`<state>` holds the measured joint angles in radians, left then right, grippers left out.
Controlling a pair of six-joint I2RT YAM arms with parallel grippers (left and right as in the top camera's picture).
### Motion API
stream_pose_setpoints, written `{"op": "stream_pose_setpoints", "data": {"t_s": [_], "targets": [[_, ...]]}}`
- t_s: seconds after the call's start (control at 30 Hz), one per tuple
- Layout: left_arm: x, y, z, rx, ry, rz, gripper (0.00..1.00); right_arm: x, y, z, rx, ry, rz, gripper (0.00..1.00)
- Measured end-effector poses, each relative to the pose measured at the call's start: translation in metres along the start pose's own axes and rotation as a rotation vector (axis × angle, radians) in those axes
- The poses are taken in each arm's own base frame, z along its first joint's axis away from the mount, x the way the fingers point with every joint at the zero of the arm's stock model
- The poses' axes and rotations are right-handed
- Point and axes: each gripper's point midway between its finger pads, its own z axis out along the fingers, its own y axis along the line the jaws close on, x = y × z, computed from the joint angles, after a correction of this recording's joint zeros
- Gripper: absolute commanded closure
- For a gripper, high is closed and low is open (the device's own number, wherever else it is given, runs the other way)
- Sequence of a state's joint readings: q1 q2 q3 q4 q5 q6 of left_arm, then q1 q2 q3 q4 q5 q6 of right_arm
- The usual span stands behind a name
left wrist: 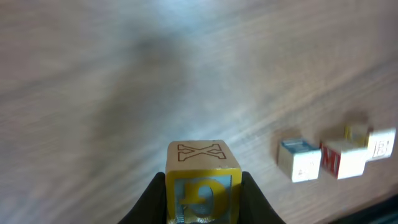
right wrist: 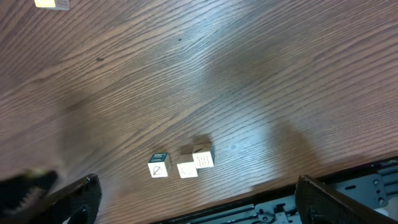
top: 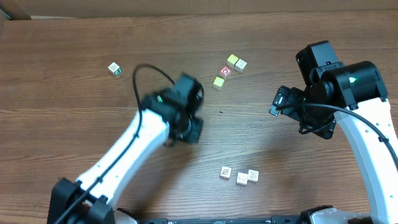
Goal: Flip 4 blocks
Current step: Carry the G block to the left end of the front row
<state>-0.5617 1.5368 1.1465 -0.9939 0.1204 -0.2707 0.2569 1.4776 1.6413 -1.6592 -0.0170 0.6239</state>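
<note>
Your left jaws pinch a small pale wooden cube with a yellow-framed face (left wrist: pixel 203 171), seemingly held above the brown wooden bench (left wrist: pixel 124 74). Your right jaws are spread wide, empty. Next, probably rotate it and set it near the three pale cubes (top: pixel 239 175).

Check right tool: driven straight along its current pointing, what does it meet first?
The right tool is open and aimed down at the table. The three-block cluster sits well off its path, so probably bare wood; depth is unclear.
</note>
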Motion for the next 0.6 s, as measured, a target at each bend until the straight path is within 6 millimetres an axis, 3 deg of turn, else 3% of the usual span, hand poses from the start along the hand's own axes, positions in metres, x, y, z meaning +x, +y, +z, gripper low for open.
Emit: {"op": "stream_pose_setpoints", "data": {"t_s": [0.27, 0.4, 0.6], "targets": [[0.053, -0.057, 0.062, 0.111, 0.021, 0.102, 0.96, 0.000, 0.000, 0.000, 0.001, 0.002, 0.000, 0.00], [0.071, -0.076, 0.072, 0.137, 0.034, 0.116, 0.96, 0.001, -0.001, 0.000, 0.004, 0.005, 0.001, 0.00], [0.071, -0.074, 0.074, 0.108, 0.023, 0.068, 0.96, 0.002, -0.002, 0.000, 0.009, 0.009, 0.001, 0.00]]}}
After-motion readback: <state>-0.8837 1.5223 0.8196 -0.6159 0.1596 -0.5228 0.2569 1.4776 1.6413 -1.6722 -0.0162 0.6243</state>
